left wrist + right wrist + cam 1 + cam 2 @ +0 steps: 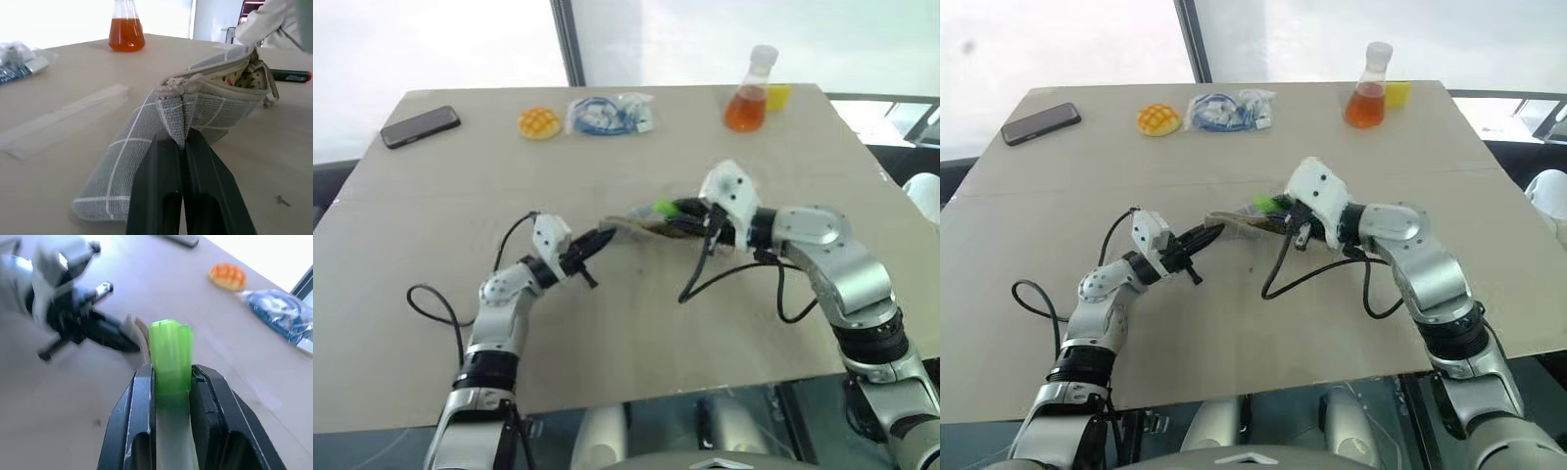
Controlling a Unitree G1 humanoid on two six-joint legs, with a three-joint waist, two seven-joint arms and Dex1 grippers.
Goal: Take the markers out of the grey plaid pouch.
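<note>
Right wrist view shows my right hand (172, 382) clamping the slick, light green-tipped marker (171, 357) just below the tip, while my left hand (182, 147) pinches the limp grey plaid pouch (195, 105) by its end.

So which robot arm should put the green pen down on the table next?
The right. Its tool is already shut on the green pen, lifted above the grey pouch. The left tool is busy pinching the pouch's end, holding it steady, so it probably should not let go.

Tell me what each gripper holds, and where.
Left gripper: grey plaid fabric pouch, pinched at its end. Right gripper: green-tipped marker, just below the tip.
</note>
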